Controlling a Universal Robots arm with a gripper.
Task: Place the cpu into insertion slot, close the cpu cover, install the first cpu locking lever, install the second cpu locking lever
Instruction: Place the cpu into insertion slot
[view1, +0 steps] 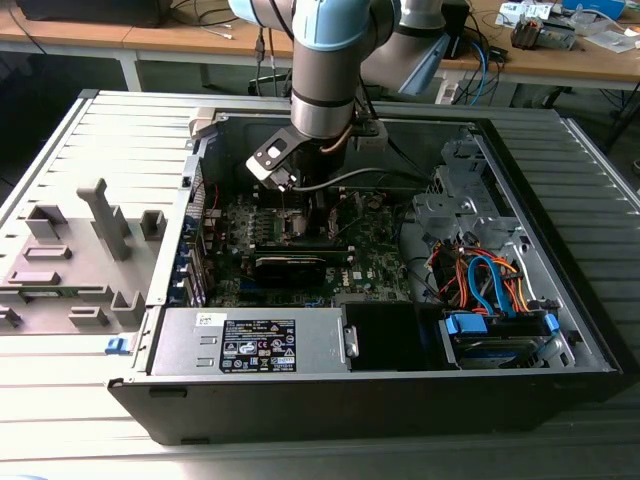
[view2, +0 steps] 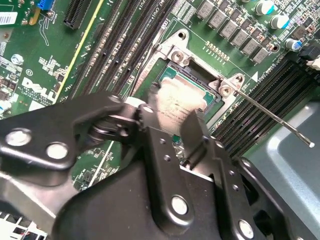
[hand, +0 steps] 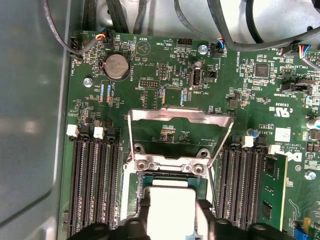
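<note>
Chip (hand: 170, 200) being clamped by pincer (hand: 173, 215) at socket (view2: 197, 77), cover (hand: 180, 116) raised; if misaligned or tilted, pins risk being bent.

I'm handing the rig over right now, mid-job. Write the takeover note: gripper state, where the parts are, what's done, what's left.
Gripper: down inside the case at the socket, shut on the cpu.
Cpu: at the insertion slot; I cannot tell whether it is fully seated.
Cpu cover: swung open, off the slot.
Locking lever: unlatched, sticking out free.
Done: cpu is at the slot.
Left: cpu not released, cover not closed, neither lever latched.
</note>
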